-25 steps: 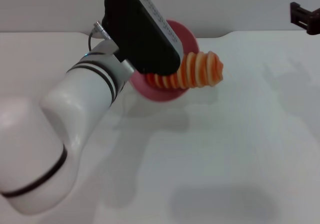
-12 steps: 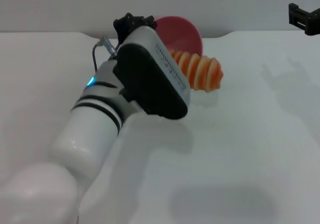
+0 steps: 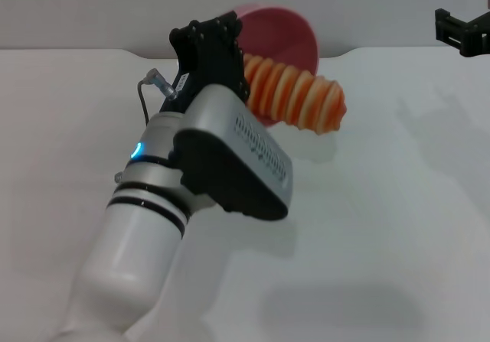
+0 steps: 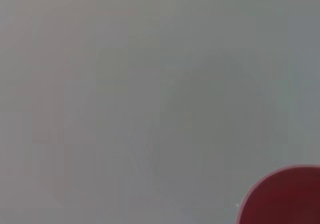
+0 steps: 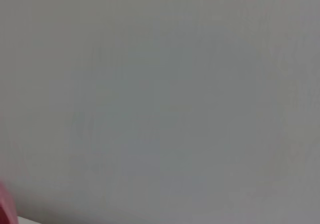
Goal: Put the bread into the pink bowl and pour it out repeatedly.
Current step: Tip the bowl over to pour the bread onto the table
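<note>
My left gripper is shut on the rim of the pink bowl and holds it tipped above the far part of the white table. The striped orange-brown bread sticks out of the bowl's mouth, slanting down to the right, with its far end over the table. The fingers themselves are hidden behind the black gripper body. A dark pink edge of the bowl shows in the left wrist view. My right gripper is parked high at the far right, away from the bowl.
The white table stretches out in front of and to the right of the bowl. My left forearm covers the lower left of the head view. A grey wall fills both wrist views.
My left wrist has turned and risen, carrying the bowl up and tilting its mouth further down. The bread has moved with it and shows more of its length.
</note>
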`<state>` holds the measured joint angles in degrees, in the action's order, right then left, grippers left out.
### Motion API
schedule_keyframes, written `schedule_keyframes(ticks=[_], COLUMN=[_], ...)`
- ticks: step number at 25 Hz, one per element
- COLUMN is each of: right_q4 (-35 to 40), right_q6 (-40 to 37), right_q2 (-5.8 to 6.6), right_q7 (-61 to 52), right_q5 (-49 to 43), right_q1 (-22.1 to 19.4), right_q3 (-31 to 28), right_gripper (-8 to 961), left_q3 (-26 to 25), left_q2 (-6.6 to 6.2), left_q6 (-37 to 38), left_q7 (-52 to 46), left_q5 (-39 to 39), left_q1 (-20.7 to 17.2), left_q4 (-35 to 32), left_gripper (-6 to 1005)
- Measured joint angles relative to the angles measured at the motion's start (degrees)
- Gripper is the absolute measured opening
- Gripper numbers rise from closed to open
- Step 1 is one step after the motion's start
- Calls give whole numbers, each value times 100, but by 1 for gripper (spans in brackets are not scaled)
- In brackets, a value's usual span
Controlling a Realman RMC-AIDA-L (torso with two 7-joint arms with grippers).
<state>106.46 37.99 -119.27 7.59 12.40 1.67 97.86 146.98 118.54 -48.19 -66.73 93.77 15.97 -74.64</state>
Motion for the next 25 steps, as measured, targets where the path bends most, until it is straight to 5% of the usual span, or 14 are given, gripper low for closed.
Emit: schedule_keyframes(ticks=[11, 14, 25], right_q4=[-20, -57, -163], right_q6=[-1, -1, -3], right_q2=[9, 11, 9], right_q7=[-3, -3, -4], right_q5=[-12, -23, -6], right_q1=[47, 57, 131], right_q3=[18, 17, 24], right_gripper=[719, 719, 719], left_q3=[305, 337, 342], left_q2=[-13, -24, 1], left_q6=[-181, 85, 299], left_q7=[85, 947, 1723], left_q5=[726, 865, 866], left_q1=[-10, -28, 30], left_q4=[195, 259, 320], left_gripper=[35, 35, 34])
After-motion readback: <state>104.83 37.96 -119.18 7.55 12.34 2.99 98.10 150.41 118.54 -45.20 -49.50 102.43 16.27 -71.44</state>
